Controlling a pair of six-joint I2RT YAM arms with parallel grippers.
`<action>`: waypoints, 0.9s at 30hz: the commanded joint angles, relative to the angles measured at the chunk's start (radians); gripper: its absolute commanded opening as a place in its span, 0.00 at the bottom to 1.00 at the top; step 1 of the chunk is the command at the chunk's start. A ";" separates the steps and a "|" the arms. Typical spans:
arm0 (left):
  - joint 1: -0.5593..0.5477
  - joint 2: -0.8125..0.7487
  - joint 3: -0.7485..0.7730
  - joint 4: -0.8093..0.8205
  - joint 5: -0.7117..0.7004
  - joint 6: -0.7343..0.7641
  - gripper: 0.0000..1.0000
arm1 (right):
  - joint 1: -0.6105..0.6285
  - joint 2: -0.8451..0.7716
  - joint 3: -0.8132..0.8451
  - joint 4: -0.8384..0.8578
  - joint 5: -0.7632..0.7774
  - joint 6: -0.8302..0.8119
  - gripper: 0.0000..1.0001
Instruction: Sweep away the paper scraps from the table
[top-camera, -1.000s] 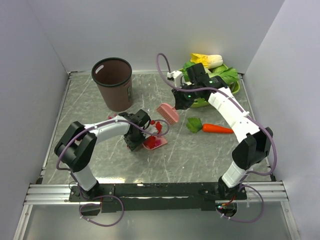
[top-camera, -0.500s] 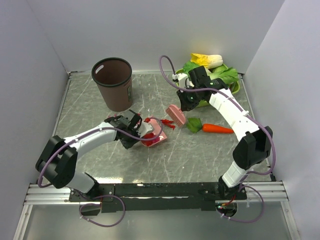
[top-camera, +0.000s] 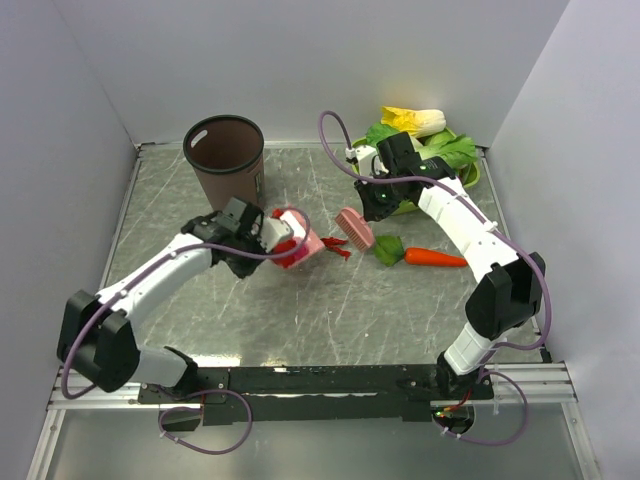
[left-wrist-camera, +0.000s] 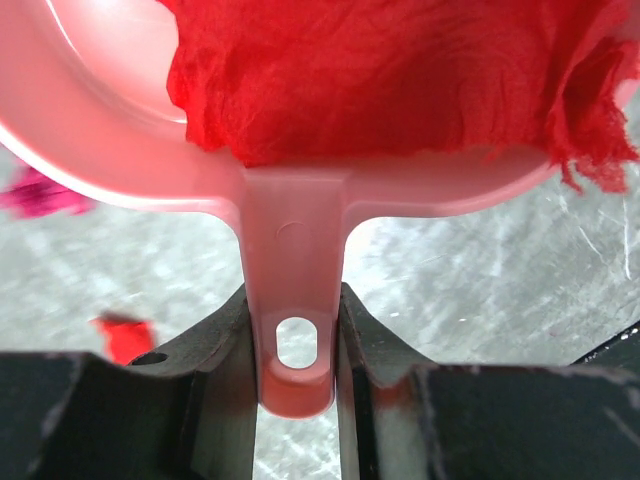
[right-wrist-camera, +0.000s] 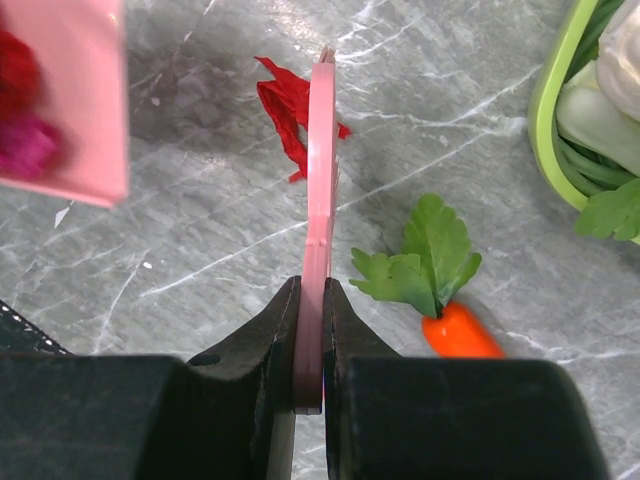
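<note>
Dustpan (top-camera: 298, 243) riding tilted in left gripper (left-wrist-camera: 296, 330), jaws clamped on handle, carrying paper scraps (left-wrist-camera: 400, 80); right gripper (right-wrist-camera: 311, 345) pinching brush (top-camera: 354, 228); several scraps (right-wrist-camera: 288, 110) lying on table (top-camera: 330, 310); further tilting risking spill short of bin (top-camera: 226, 165).

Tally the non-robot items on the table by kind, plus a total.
Brown bin: 1
Pink dustpan, loaded with red paper: 1
Pink brush: 1
Carrot: 1
Green bowl of vegetables: 1
Loose scraps visible on the table: 3, red, red, magenta
Total: 8
</note>
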 joint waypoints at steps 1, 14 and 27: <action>0.050 -0.075 0.115 -0.060 0.007 0.019 0.01 | -0.001 -0.057 -0.005 0.033 0.017 0.014 0.00; 0.134 0.029 0.515 -0.167 -0.050 -0.025 0.01 | -0.028 -0.029 0.028 0.039 -0.016 0.032 0.00; 0.266 0.297 1.072 -0.290 -0.249 -0.093 0.01 | -0.029 -0.033 0.018 0.044 -0.027 0.039 0.00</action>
